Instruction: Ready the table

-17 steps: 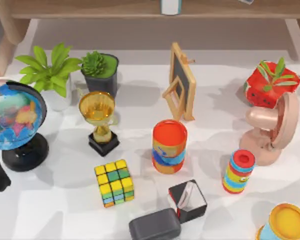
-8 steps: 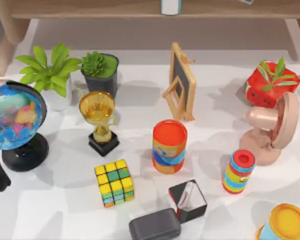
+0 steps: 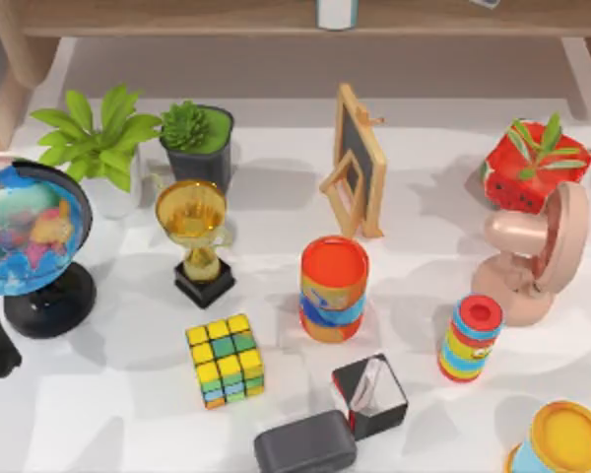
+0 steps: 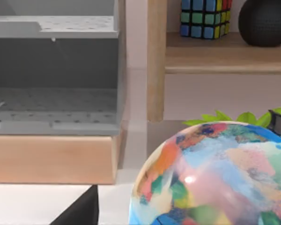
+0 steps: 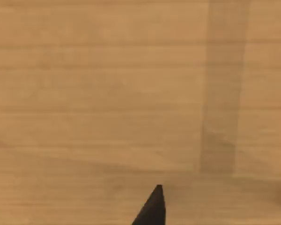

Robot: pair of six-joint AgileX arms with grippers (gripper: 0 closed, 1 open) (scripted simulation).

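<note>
Currently the table [image 3: 108,414], white and matte, spans the whole top view, with a light-brown wooden shelf [image 3: 177,18] along its far edge. Largest item on it: the globe [image 3: 25,232] at the left edge, on a black base. Pink desk fan [image 3: 537,258] stands at the right, with a red watermelon-print box [image 3: 532,168] just behind it. Leafy plant [image 3: 97,133] and succulent in a dark pot [image 3: 197,138] sit back left; small chalkboard easel [image 3: 357,163] back center. Orange can [image 3: 333,288] is mid-table, gold trophy [image 3: 194,236] to its left, striped cylinder [image 3: 470,338] to its right. Puzzle cube [image 3: 226,360], black open box [image 3: 369,396] and dark gray case [image 3: 304,443] lie along the near edge.

My left arm sits at the left edge by the globe; my right arm faces wood grain. Can't tell finger state on either gripper.
</note>
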